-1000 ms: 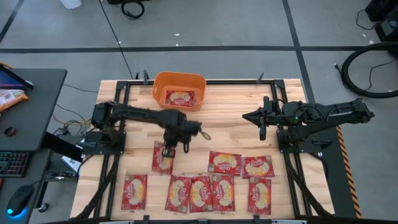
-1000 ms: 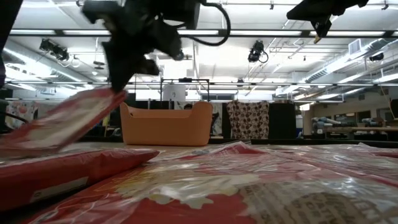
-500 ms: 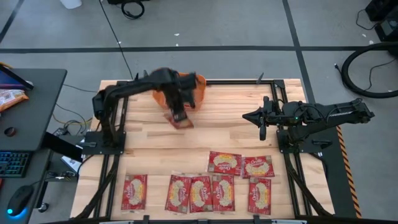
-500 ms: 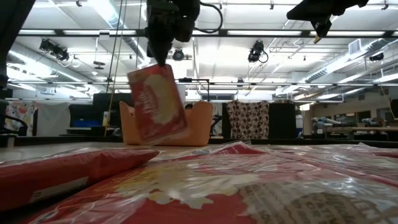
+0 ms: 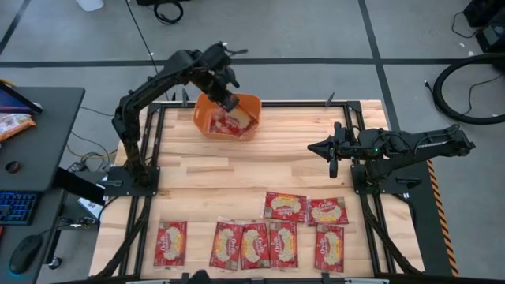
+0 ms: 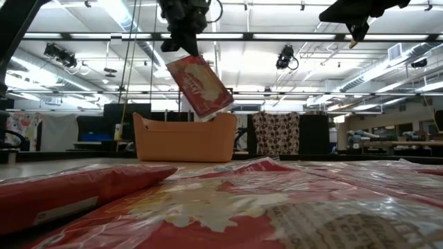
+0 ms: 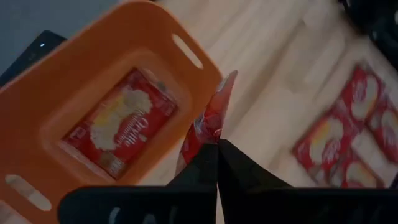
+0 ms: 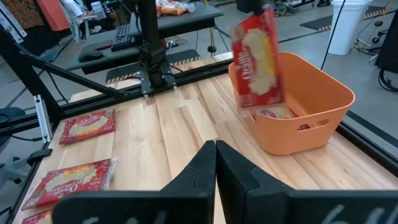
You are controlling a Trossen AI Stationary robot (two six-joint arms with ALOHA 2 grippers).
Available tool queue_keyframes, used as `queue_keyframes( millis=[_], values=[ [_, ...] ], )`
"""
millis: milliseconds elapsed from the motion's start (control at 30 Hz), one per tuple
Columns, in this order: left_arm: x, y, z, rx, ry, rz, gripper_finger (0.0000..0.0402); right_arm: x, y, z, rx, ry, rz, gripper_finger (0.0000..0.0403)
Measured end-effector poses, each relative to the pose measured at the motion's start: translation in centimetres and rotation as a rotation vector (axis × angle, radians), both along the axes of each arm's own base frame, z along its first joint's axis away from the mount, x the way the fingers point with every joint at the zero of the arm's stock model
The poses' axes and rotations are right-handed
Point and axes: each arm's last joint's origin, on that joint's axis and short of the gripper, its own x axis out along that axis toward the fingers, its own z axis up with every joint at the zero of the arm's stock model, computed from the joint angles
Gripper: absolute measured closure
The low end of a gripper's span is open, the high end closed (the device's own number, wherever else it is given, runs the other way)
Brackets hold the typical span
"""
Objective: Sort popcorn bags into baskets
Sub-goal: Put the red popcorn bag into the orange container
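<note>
7 popcorn bags (image 5: 271,234) on table, 1 in basket (image 5: 207,108), 1 in left claw (image 5: 227,102).

The popcorn bags (image 5: 272,232) are red with cream-yellow ovals and white lettering, as is the one hanging at upper centre (image 6: 201,86). The basket (image 5: 249,106) is plain orange. The surface (image 5: 276,166) is pale striped wood, and both arms are black.

Bare tabletop (image 5: 260,170) between basket (image 5: 251,103) and packet rows (image 5: 272,241) — passable; basket apparently holds one flat packet (image 7: 119,132).
</note>
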Motion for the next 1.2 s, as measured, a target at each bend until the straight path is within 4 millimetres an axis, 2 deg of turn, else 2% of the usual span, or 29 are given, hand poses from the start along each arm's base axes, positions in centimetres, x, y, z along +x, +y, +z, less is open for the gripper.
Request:
queue_keyframes(
  millis=[167, 267, 433, 567, 733, 867, 1200],
  values=[
    [-0.4, 2.1, 0.0, 0.014, -0.065, 0.101, 0.0401, 0.0, 0.0, 0.0, 0.000, 0.000, 0.000, 0.0386],
    [-0.4, 3.2, -0.7, 0.008, -0.094, 0.163, 0.0401, 0.0, 0.0, 0.0, 0.000, -0.001, 0.000, 0.0386],
    [0.3, 3.6, -4.0, -0.040, -0.069, 0.191, 0.0401, 0.0, 0.0, 0.0, 0.000, -0.001, 0.000, 0.0386],
    [0.7, 3.5, -6.7, -0.149, -0.063, 0.205, 0.0401, 0.0, 0.0, 0.0, 0.001, -0.001, 0.000, 0.0386],
    [-0.4, 4.1, -9.7, -0.180, 0.037, 0.261, 0.0401, 0.0, 0.0, 0.0, 0.011, -0.003, -0.003, 0.0386],
    [-1.2, 4.3, -11.5, -0.128, 0.138, 0.320, 0.0400, 0.0, 0.0, 0.0, 0.033, -0.008, -0.009, 0.0386],
    [-1.5, 4.3, -12.4, -0.055, 0.217, 0.359, 0.0369, 0.0, 0.0, 0.0, 0.040, -0.010, -0.011, 0.0386]
  ],
)
